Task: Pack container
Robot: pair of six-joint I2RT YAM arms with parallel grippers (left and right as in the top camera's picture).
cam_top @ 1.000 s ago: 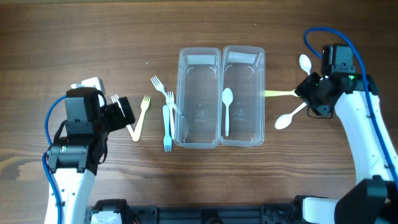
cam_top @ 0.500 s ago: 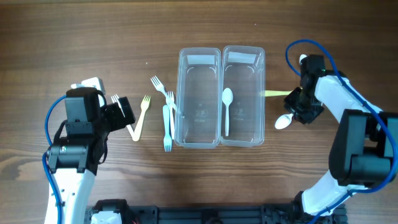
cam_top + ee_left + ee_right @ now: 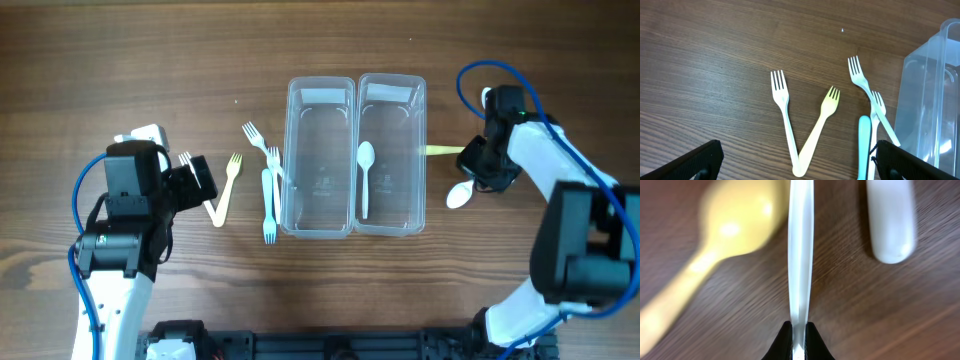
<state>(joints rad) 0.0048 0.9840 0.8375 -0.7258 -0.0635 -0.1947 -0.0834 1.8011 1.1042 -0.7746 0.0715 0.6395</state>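
Note:
The clear two-tub container (image 3: 356, 100) stands at the table's middle, with one white spoon (image 3: 365, 175) in its right tub; the left tub is empty. My right gripper (image 3: 484, 166) is right of the container, shut on the handle of a white spoon (image 3: 459, 195) low over the table. The right wrist view shows the fingers (image 3: 799, 335) pinching that handle (image 3: 801, 245). My left gripper (image 3: 203, 180) is open and empty over the forks left of the container; its fingers (image 3: 800, 167) straddle a white fork (image 3: 784, 110) and a yellow fork (image 3: 821, 122).
A yellow spoon (image 3: 445, 151) lies beside the held spoon, its bowl (image 3: 740, 222) blurred. Another white spoon's handle end (image 3: 891, 220) lies close by. Two more white forks (image 3: 865, 95) and a blue fork (image 3: 863, 145) lie against the container wall (image 3: 930, 110).
My right arm has swung left and down onto the white spoon right of the container; its bowl has barely moved. The left arm has not moved.

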